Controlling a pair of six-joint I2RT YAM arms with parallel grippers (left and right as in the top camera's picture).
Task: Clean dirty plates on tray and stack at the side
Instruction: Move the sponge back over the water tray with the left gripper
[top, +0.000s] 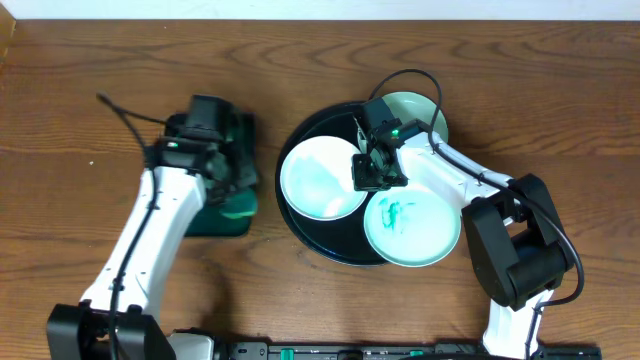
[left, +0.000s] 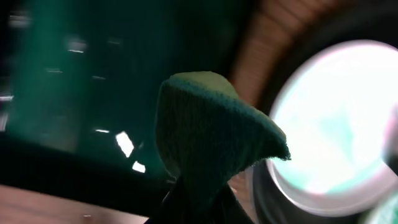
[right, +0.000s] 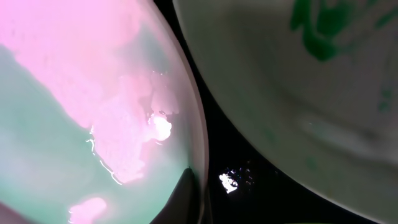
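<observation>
Soft green sponge (left: 211, 137) fills the lower centre of the left wrist view. The left gripper (top: 228, 170) pinches it from above with narrow jaws, fingers mostly hidden, likely so it is lifted ready to wipe. The left arm runs up from the lower left of the overhead frame, wrist bent over the dark green rectangular tray (top: 225, 215).

The right arm folds at the lower right and its forearm reaches up-left, wrist tipped down. The right gripper (top: 378, 172) sits low at the centre of the large round glossy black tray (top: 322, 238), between plates. One dark fingertip (right: 185, 193) touches a rim; the jaws are shut.

Lower right of the tray is the small white plate with teal smear (top: 410, 228). Left of it is the clean-looking white plate (top: 320, 178), probably being steadied. The pale-mint plate (top: 418, 108) is farthest, at the tray's upper edge, partly hidden by the gripper and cable.
</observation>
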